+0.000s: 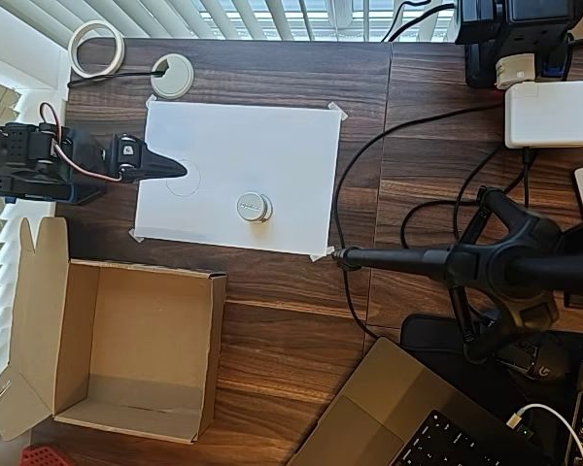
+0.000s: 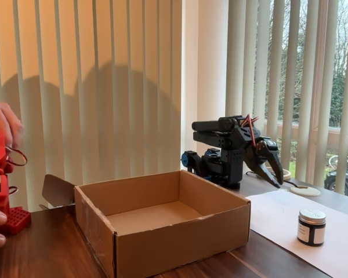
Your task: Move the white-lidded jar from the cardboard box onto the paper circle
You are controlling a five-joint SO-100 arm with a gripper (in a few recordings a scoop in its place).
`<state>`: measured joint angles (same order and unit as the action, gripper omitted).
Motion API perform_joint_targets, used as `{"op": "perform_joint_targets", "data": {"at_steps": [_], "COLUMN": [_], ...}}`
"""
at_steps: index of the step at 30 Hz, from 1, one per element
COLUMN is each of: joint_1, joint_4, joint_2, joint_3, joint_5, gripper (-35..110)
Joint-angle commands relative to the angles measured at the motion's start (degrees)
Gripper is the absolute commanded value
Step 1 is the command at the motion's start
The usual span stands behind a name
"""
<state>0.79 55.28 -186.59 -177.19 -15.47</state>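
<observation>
White-lidded jar upright on paper, cardboard box empty.

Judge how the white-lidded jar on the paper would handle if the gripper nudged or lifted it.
The white-lidded jar stands upright, squat and flat-based, so a nudge would probably slide it on the smooth paper sheet rather than tip it. Its dark body looks glassy, likely rigid, slightly slippery, and heavy for its size. On its side it would roll.

surface: dark wood table | on it: cardboard box, taped white paper, tape roll
</observation>
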Motion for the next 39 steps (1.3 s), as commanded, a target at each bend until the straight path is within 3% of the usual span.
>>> {"op": "perform_joint_targets", "data": {"at_steps": [1,5,39], "joint_1": [1.1,1.7,-0.7], "joint_4": [6.2,9.8,10.3], "joint_2": [-6.5,-9.1,-9.1], "joint_3": [0.8,1.0,1.1], "joint_5": [0.4,1.6,6.2], "gripper": [0,0,0]}}
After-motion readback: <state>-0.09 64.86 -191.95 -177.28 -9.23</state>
